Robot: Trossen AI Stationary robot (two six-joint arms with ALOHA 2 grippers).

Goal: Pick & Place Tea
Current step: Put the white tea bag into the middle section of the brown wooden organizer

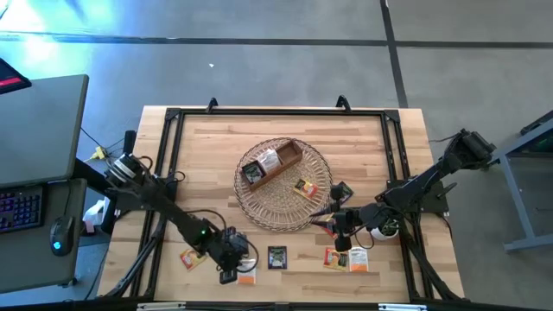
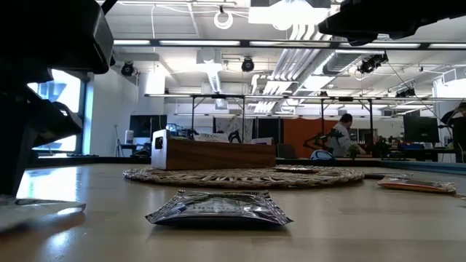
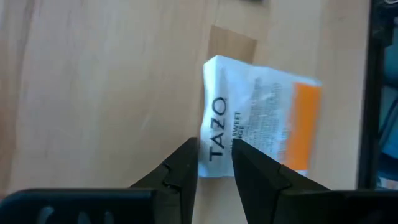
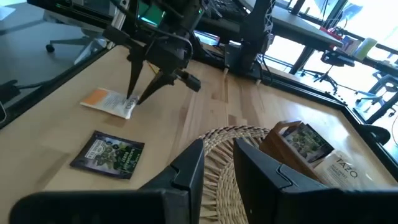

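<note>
Two sachets stand in the wooden tray (image 1: 273,164) you see on the wicker mat (image 1: 285,207); a third sachet (image 1: 304,187) lies flat on the weave beside it. Your left claw (image 3: 214,162) has its tips down at the edge of a white-and-orange sachet (image 3: 261,121) on the bench (image 1: 207,147), fingers narrowly apart astride that edge. The wrist view shows this. Your right claw (image 4: 217,158) hovers over the mat's rim, slightly parted, holding nothing. A dark sachet (image 2: 218,207) lies nearest the low camera.
</note>
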